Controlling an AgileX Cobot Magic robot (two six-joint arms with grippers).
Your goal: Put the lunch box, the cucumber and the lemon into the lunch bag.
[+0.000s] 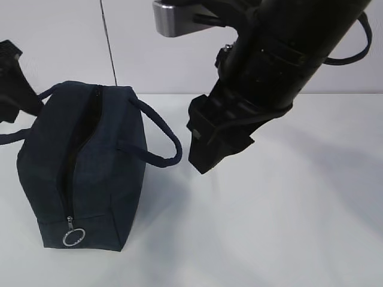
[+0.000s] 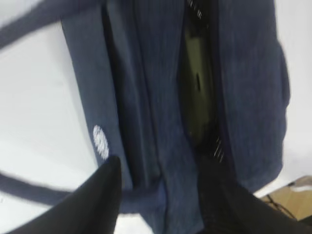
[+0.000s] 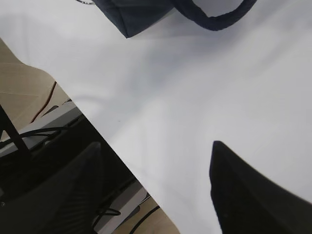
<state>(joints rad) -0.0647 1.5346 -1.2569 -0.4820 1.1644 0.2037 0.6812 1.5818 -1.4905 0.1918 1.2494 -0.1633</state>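
Note:
The navy lunch bag (image 1: 84, 161) stands at the left of the white table, its top zipper partly undone and its silver ring pull (image 1: 73, 237) hanging at the near end. Through the slit a dull olive-green surface (image 2: 197, 87) shows, too dim to tell what it is. The lunch box, the cucumber and the lemon are otherwise out of view. My left gripper (image 2: 161, 163) hovers at the bag's far end, jaws apart over the fabric, blurred; it appears as a black shape (image 1: 11, 84) at the far left. My right gripper (image 1: 206, 152) hangs open and empty right of the bag (image 3: 146, 14).
The right wrist view has the table's front edge (image 3: 112, 141) running diagonally, with floor, cables and a frame below it. One bag handle (image 1: 158, 134) loops out toward the right arm. A thin dark line (image 1: 109, 42) runs down the back wall.

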